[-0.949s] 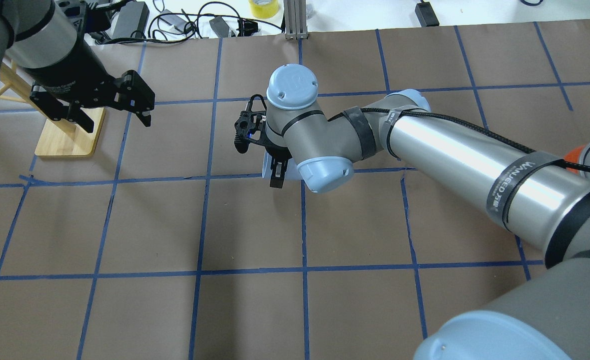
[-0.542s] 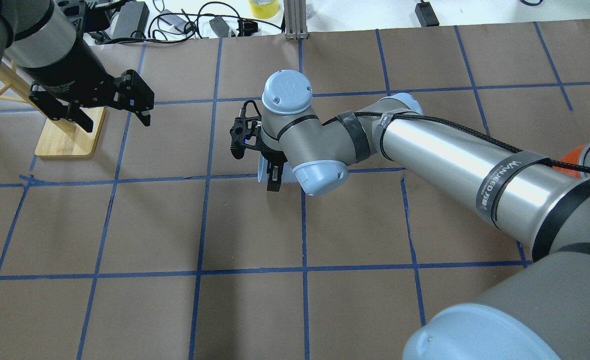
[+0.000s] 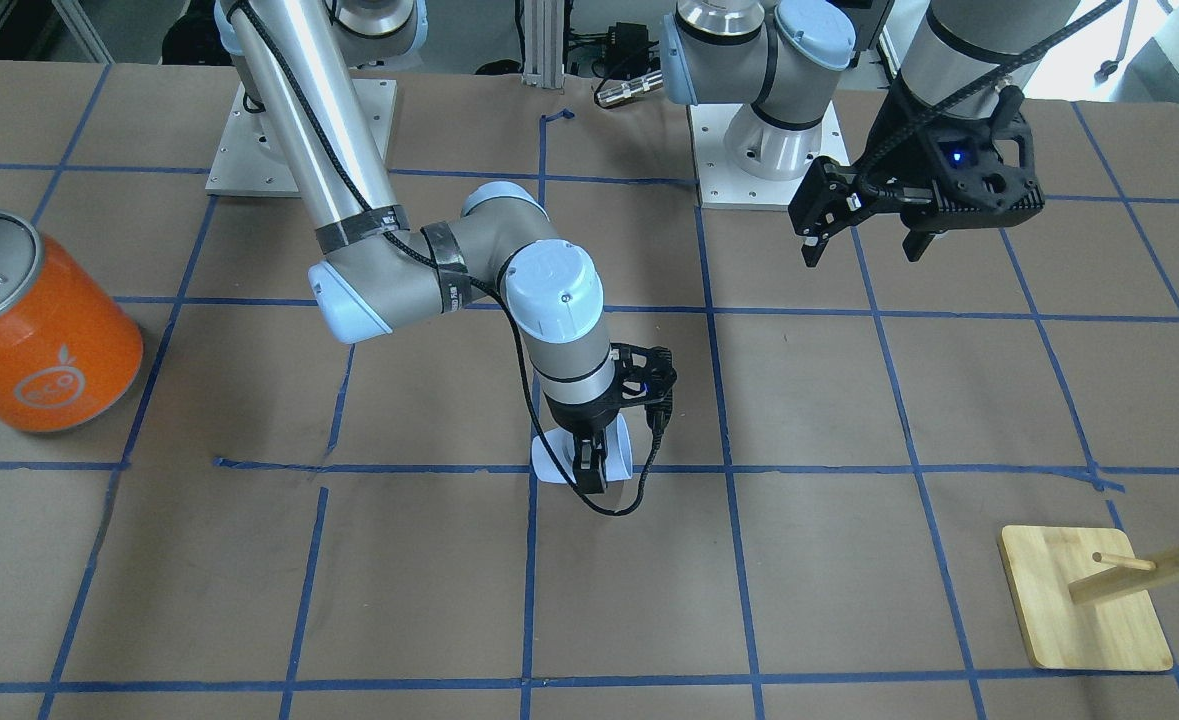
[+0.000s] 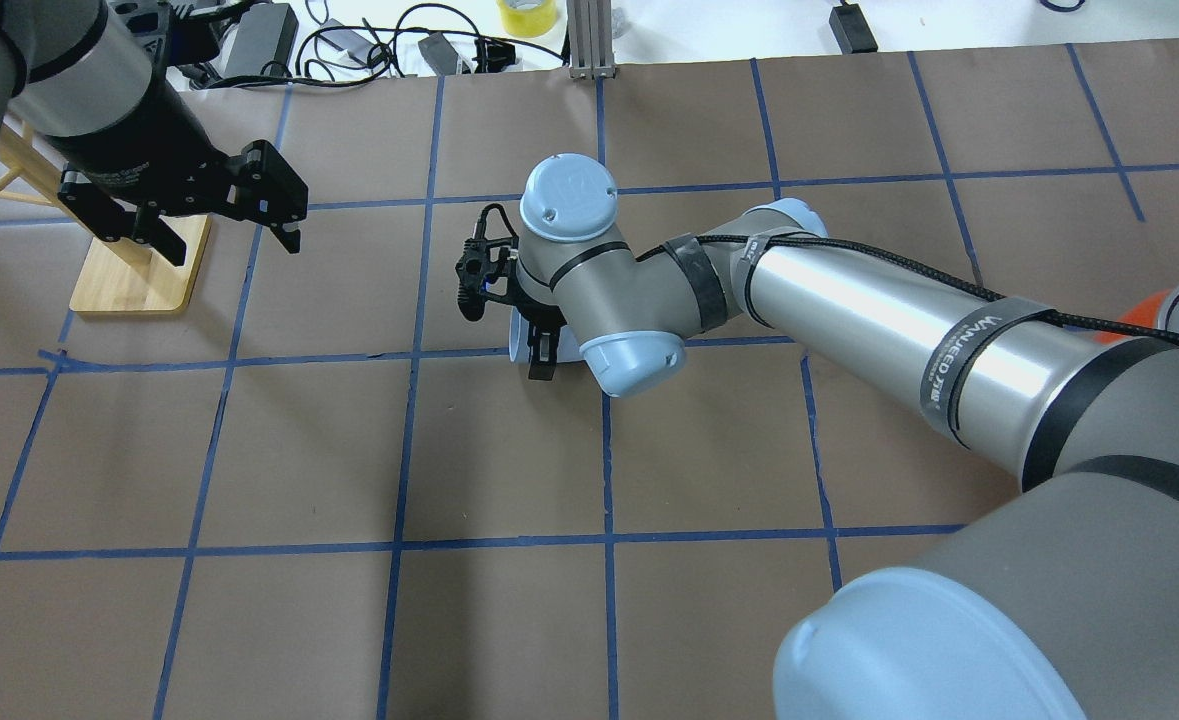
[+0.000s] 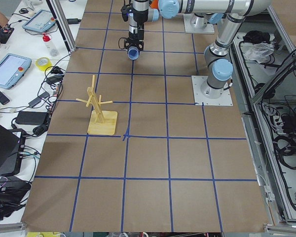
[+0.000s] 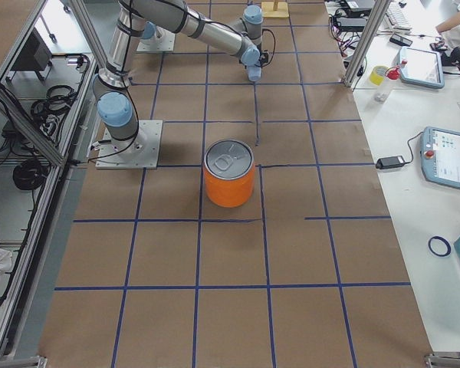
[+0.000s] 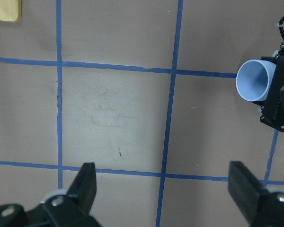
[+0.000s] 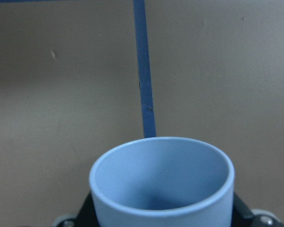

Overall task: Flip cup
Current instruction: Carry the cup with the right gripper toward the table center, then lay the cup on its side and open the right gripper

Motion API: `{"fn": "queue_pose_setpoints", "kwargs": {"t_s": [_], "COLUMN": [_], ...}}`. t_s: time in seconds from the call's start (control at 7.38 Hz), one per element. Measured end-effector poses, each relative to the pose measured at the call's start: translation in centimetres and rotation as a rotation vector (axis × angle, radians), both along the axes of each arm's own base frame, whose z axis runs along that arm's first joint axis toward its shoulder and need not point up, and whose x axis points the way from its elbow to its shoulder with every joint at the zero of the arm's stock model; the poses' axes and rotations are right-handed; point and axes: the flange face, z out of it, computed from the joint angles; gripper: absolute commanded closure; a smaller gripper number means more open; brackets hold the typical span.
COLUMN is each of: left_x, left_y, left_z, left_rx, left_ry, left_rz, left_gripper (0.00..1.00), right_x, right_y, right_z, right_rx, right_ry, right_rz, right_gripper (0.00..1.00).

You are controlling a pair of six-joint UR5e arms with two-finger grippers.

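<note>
1. The cup [image 3: 621, 452], a small pale blue-white tumbler, is near the middle of the surface [image 3: 849, 560], by a crossing of the blue tape lines.
2. It is turned on its side with its mouth toward the robot's left. The left wrist view shows the rim [image 7: 253, 79] as an oval, and the exterior left view shows it as a small ring [image 5: 132, 52].
3. The right wrist view looks past the near rim into the hollow cup [image 8: 161, 184], with a tape line running away behind it.
4. The right end effector [image 3: 589, 470] points down and is clamped on the cup, one dark finger on each side of its wall. I cannot tell whether the cup touches the surface or hangs just over it.
5. In the overhead view the right arm reaches in from the right, and its wrist covers most of the cup [image 4: 519, 340], so only the mouth end shows beside the right end effector [image 4: 541, 357].
6. The left end effector [image 3: 863, 252] hangs above the surface, well apart from the cup. Its fingers [image 7: 85, 182] are spread wide and hold nothing.
7. A wooden peg rack [image 3: 1079, 600] stands on its flat base near the left end effector [image 4: 232, 245].
8. A big orange can [image 3: 44, 340] with a silver top stands on the robot's right side, well apart from the cup.
</note>
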Motion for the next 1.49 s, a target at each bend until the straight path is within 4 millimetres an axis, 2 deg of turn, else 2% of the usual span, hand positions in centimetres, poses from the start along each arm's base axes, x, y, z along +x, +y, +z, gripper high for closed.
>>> {"fn": "queue_pose_setpoints", "kwargs": {"t_s": [0.68,0.95,1.08,1.22,1.49], "left_x": [0.0,-0.1,-0.1,-0.1,0.2], "left_y": [0.0,0.0,-0.1,-0.1,-0.6], "left_z": [0.0,0.0,0.0,-0.1,-0.6], "left_rx": [0.000,-0.002,-0.002,0.000,0.010], "left_ry": [0.001,0.000,-0.001,0.000,0.012], "left_rz": [0.000,-0.001,-0.001,-0.001,0.006], "left_gripper": [0.00,0.00,0.00,0.00,0.00], "right_x": [-0.2,-0.3,-0.4,-0.8,-3.4], "right_y": [-0.1,-0.2,-0.1,0.2,0.5], "right_z": [0.0,0.6,1.5,3.6,10.0], "right_rx": [-0.006,-0.011,-0.011,-0.013,-0.014], "right_ry": [0.008,0.005,0.005,0.002,-0.005], "right_rz": [-0.006,-0.010,-0.018,-0.026,-0.092], "right_gripper": [0.00,0.00,0.00,0.00,0.00]}}
